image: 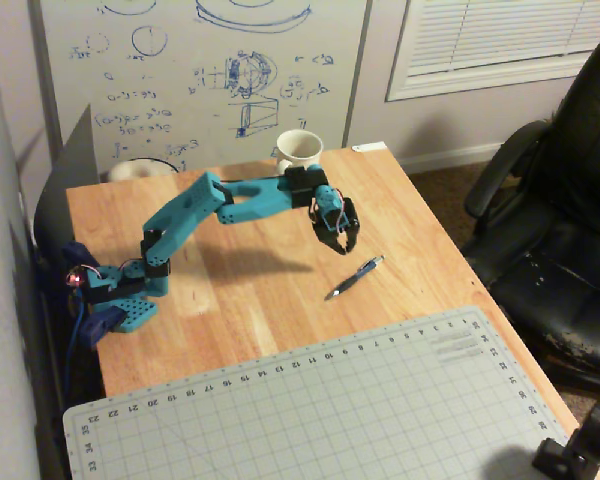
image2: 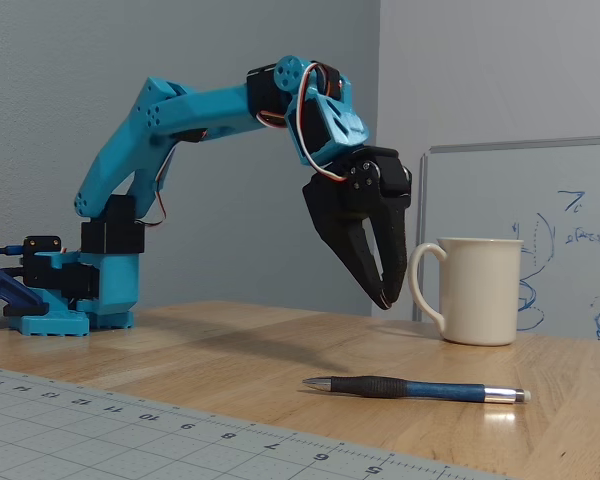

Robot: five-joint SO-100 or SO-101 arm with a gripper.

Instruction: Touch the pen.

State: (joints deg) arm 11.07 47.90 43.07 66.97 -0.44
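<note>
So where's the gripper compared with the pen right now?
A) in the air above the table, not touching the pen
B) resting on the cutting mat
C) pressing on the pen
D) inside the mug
A: in the fixed view the gripper hangs clear above the pen, which lies flat on the table.

In the overhead view, the turquoise arm (image: 230,200) covers the lower part of the white mug (image: 300,147). The pen (image: 355,277) is too small there to show its tip or clip. The pincer (image: 341,241) is sharp, so the gap between its fingers can be seen. In the fixed view, the whiteboard (image2: 570,240) is cut off at the right edge.
</note>
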